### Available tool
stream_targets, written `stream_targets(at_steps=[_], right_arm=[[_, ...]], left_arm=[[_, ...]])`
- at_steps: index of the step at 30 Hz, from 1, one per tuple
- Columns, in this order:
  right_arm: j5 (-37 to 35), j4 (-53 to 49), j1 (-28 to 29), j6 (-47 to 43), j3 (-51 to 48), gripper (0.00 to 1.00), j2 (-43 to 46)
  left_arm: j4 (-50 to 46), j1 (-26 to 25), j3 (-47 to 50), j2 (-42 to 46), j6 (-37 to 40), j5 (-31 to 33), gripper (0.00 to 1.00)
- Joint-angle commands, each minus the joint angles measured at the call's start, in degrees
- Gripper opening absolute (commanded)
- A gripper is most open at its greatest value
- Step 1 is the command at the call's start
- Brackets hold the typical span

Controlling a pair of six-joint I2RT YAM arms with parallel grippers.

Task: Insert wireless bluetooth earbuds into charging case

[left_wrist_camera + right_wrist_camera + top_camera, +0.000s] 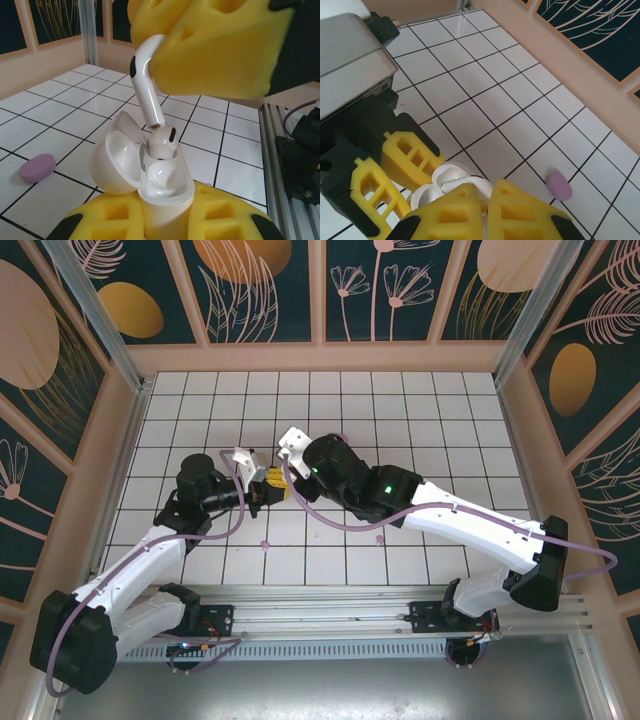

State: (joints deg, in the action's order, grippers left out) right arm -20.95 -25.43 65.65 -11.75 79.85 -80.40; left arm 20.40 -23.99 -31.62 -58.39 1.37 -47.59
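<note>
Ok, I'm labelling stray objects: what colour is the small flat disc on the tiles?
Pale purple; the disc shows best in the left wrist view.

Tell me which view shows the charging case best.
Left wrist: the charging case close up, lid open, one earbud inside, second earbud above. Right wrist catches part of its white shell; top external barely resolves it.

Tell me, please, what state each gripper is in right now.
Left gripper: closed on the charging case.
Right gripper: closed on an earbud.
</note>
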Motion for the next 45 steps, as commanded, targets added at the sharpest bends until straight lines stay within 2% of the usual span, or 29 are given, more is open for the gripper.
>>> stream_targets(at_steps=[1,12,24,36,45], right_arm=[[0.17,1.96,0.52,-1.26,0.87,0.06,2.33],[-0.63,3.97,0.44,-3.08,1.09,0.06,2.96],[5.61,3.44,0.45,-8.18,0.18,0.07,2.66],[-0.62,6.38,1.15,-11.71,-4.12,0.06,1.18],[-4.26,12.26,2.11,-12.47,-6.62,0.06,1.3]], left_arm=[[2.53,0.08,0.62,0.82,1.23,-1.48,0.0],[2.36,0.08,1.33,3.13,3.26,2.32,0.0],[5.88,0.08,3.07,4.42,2.67,2.07,0.0],[8.63,0.08,2.36,3.14,-2.63,2.56,0.0],[9.84,0.08,2.35,2.67,-6.11,2.24,0.0]])
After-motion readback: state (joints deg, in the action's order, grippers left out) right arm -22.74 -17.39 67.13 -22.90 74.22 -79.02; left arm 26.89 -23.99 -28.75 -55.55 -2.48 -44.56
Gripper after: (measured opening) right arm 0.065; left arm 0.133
